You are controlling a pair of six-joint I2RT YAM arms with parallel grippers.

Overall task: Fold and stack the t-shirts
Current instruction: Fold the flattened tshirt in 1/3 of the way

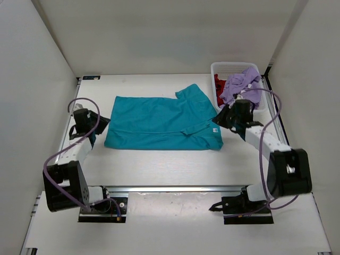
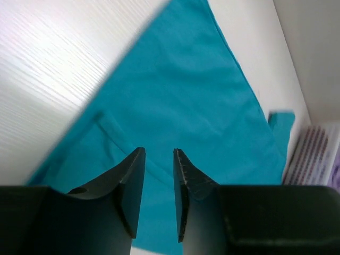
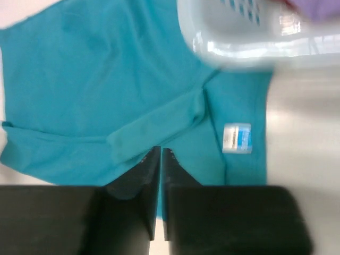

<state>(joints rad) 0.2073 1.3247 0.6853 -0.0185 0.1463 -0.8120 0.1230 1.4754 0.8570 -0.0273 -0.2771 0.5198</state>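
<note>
The teal shirt [image 1: 159, 125] lies flat on the white counter [image 1: 159, 170], just left of the basket [image 1: 218, 68] and a little nearer the arms. It is spread as a wide, rough rectangle, plain and mostly smooth, with soft creases across the cloth. At its end nearest the basket one sleeve [image 1: 191, 93] juts out toward the back. A narrow fold of cloth [image 3: 159, 125] runs slantwise across the corner below that sleeve. A small white and blue label [image 3: 237, 138] faces up near the edge on the basket side.

The lavender shirt [image 1: 241, 85] is bunched in the basket, lying inside its near rim. The dark red shirt [image 1: 219, 85] is crumpled beside it against the basket's left wall.

The left pincer [image 2: 158, 180] hangs at the shirt's end farthest from the basket, its jaws spread with nothing between them. The right pincer [image 3: 161, 175] hangs just in front of the basket, over the shirt's near corner. Its jaws are barely parted, a thin slit showing teal beneath, and no cloth is seen pinched.
</note>
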